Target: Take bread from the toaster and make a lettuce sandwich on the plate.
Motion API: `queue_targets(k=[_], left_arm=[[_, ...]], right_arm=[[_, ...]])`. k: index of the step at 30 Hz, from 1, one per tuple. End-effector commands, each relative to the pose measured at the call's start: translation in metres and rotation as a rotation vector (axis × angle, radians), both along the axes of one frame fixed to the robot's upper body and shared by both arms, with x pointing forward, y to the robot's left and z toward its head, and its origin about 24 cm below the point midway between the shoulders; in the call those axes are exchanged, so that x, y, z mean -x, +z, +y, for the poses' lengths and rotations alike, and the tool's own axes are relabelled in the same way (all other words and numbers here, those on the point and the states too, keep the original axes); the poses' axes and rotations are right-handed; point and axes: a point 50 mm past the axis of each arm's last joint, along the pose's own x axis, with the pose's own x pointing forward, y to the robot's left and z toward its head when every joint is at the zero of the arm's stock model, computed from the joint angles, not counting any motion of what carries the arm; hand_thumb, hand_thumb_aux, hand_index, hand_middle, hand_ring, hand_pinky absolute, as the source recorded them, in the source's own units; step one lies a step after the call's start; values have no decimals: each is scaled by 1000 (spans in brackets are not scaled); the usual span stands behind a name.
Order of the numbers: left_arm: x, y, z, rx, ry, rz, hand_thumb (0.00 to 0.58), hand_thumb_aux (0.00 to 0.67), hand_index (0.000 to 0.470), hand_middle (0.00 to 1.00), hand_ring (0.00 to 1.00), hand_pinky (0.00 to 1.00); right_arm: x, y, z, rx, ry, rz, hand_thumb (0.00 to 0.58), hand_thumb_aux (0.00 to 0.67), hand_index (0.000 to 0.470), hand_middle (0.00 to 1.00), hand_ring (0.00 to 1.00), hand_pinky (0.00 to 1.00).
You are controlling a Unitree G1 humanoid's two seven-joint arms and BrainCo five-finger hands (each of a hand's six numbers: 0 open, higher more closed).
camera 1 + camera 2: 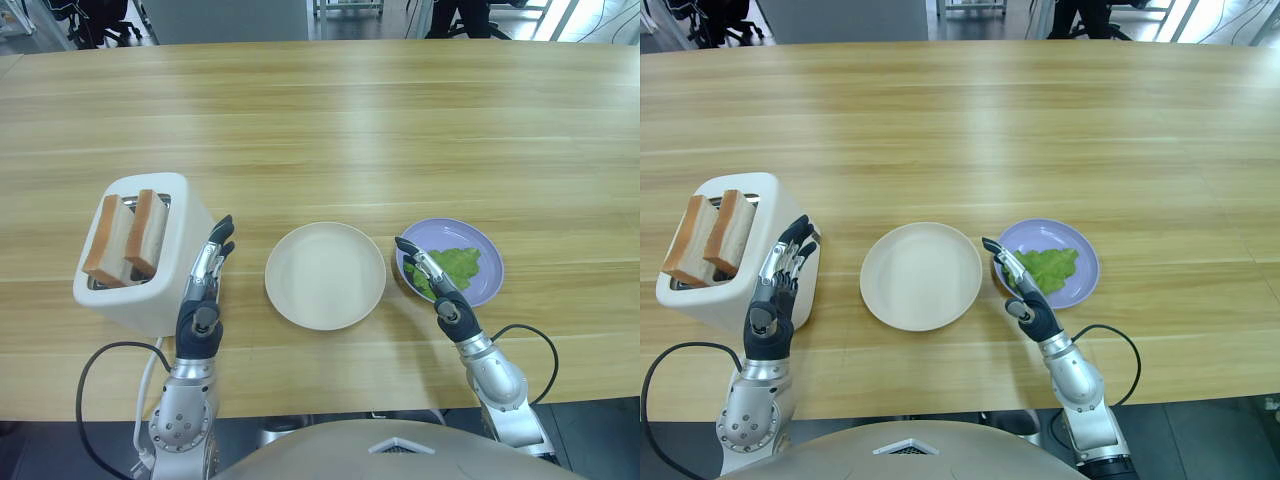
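A white toaster (160,280) stands at the left of the wooden table with two slices of bread (128,238) sticking up from its slots. An empty cream plate (325,274) lies in the middle. To its right a purple plate (486,246) holds a green lettuce leaf (455,268). My left hand (205,290) is upright beside the toaster's right side, fingers straight and holding nothing. My right hand (435,285) hovers at the near left edge of the purple plate, fingers extended over the lettuce, nothing grasped.
The table (350,130) stretches far back with bare wood behind the plates. Black cables (100,370) loop off the near table edge by both forearms. Chairs and legs stand beyond the far edge.
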Motion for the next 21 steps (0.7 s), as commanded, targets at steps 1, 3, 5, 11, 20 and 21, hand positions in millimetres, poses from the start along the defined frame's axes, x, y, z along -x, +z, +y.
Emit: queue_targets(k=[1, 3, 5, 11, 20, 21], left_arm=[[-1, 3, 2, -56, 16, 8, 0, 0, 0, 0, 0, 0], [-1, 5, 3, -71, 25, 10, 0, 0, 0, 0, 0, 0], [-2, 6, 4, -76, 31, 10, 0, 0, 0, 0, 0, 0], [-2, 9, 7, -124, 71, 8, 0, 0, 0, 0, 0, 0], [-12, 88, 91, -761, 632, -109, 0, 0, 0, 0, 0, 0], [-14, 91, 100, -824, 675, -89, 0, 0, 0, 0, 0, 0]], right_arm=[[0, -5, 0, 10, 8, 21, 0, 0, 0, 0, 0, 0], [1, -5, 0, 9, 9, 23, 0, 0, 0, 0, 0, 0], [1, -5, 0, 7, 7, 25, 0, 0, 0, 0, 0, 0], [1, -7, 2, 2, 6, 29, 0, 0, 0, 0, 0, 0], [-9, -3, -2, 53, -28, -18, 0, 0, 0, 0, 0, 0], [-12, -3, -5, 63, -46, -24, 0, 0, 0, 0, 0, 0]])
